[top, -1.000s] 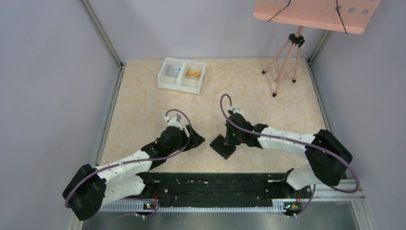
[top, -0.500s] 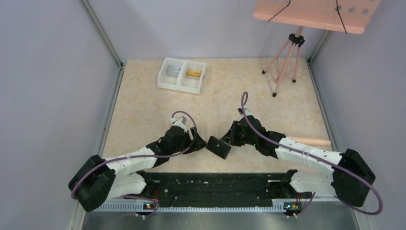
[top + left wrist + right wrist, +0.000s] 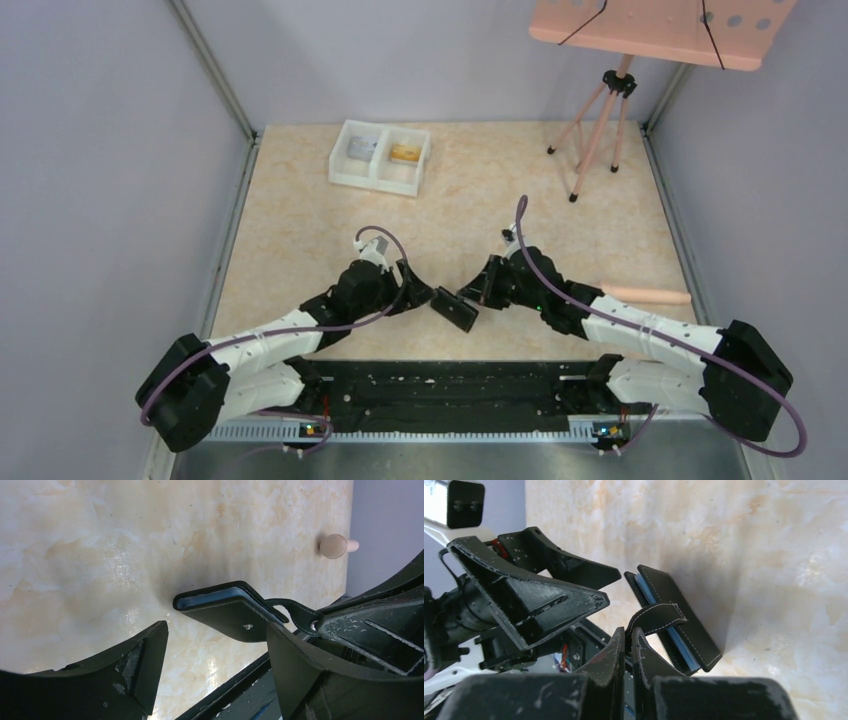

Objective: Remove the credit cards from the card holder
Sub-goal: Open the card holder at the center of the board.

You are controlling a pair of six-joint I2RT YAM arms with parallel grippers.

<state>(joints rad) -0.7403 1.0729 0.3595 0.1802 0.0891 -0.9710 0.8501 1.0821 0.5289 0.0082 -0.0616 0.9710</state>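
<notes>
The black card holder (image 3: 455,310) hangs tilted just above the table near its front edge, between my two grippers. My right gripper (image 3: 629,631) is shut on the holder's stitched strap (image 3: 659,617). A blue edge shows between the holder's (image 3: 676,615) black flaps. My left gripper (image 3: 216,632) is open and empty, its fingertips either side of the holder's (image 3: 225,611) near end without touching it. In the top view the left gripper (image 3: 422,297) and the right gripper (image 3: 478,292) face each other. An orange-gold card (image 3: 405,153) and a grey card (image 3: 360,148) lie in the white tray.
The white two-compartment tray (image 3: 418,160) stands at the back left of centre. A pink tripod stand (image 3: 600,120) is at the back right. A wooden dowel (image 3: 645,295) lies on the table behind my right arm, and also shows in the left wrist view (image 3: 334,546).
My right gripper has lifted the holder off the table by its strap. My left gripper edged right toward it, staying open.
</notes>
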